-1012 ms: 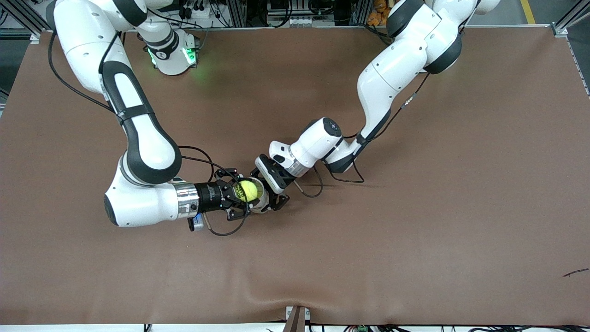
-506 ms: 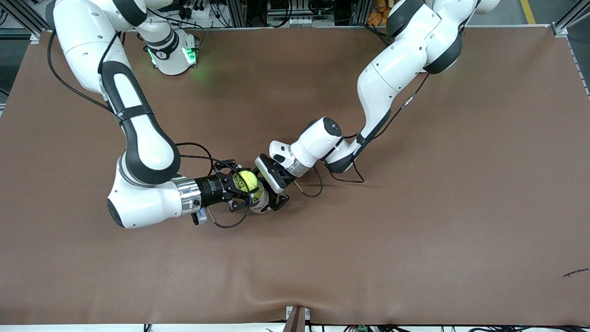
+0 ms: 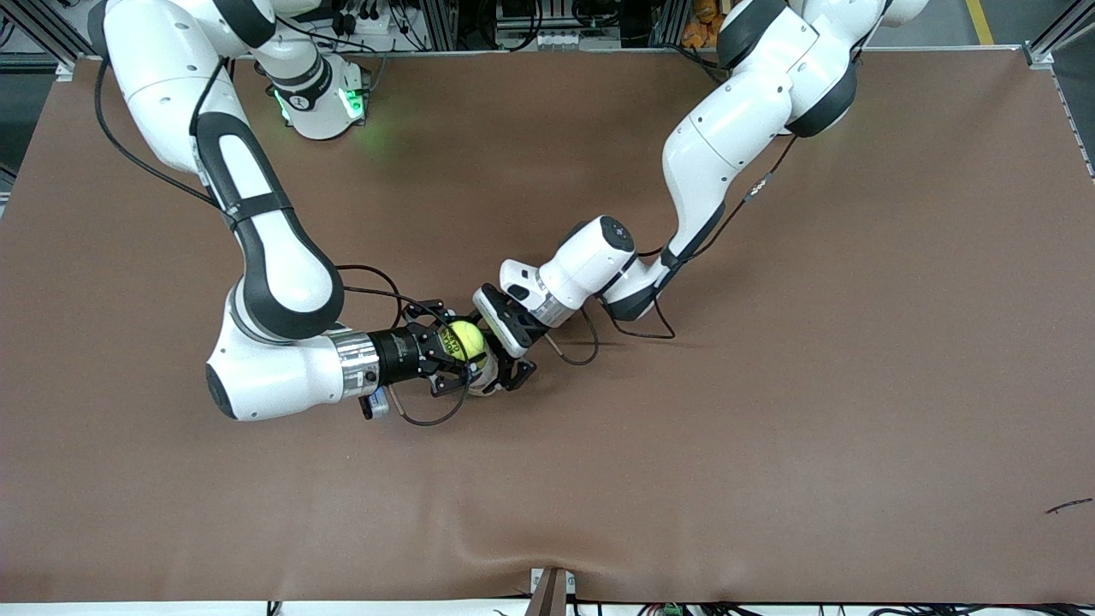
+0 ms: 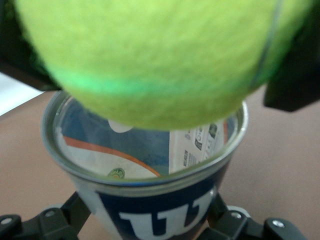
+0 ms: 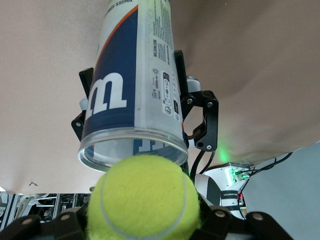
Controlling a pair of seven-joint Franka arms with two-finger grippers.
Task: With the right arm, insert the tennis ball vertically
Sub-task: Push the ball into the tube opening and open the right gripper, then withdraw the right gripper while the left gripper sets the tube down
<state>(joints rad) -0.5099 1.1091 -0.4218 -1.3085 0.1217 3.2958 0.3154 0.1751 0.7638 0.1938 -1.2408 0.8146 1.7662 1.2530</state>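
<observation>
**Ball poised at the can's mouth**

A brown tabletop [image 3: 770, 428] fills the scene, bare apart from the two arms meeting near its middle, somewhat toward the right arm's end.

The right claw [image 3: 446, 352] reaches in slanting down from the side with its black fingers around the ball [image 3: 464, 339]. The right wrist view shows the ball [image 5: 144, 198] cradled between the finger links, so the claw reads as grasping the ball, though how firmly cannot be told. The ball sits directly over the open mouth of the can [image 3: 486, 376], touching or nearly touching the rim; the left wrist view shows its underside filling most of the opening. The left claw [image 3: 511, 374] is clamped around the can's lower body, holding it above the tabletop.

Judged from this, the step in hand is the drop into the can. To do it well, the ball should be centred on the rim before the fingers part, and they should spread evenly so neither side nudges it off. The left claw needs to hold the can steady and plumb. The fit looks snug, so an off-centre release could leave the ball perched on the rim.

The ball is bright yellow-green felt with a pale curved seam. The can [image 5: 135, 80] is a clear tube with a navy and white label.
</observation>
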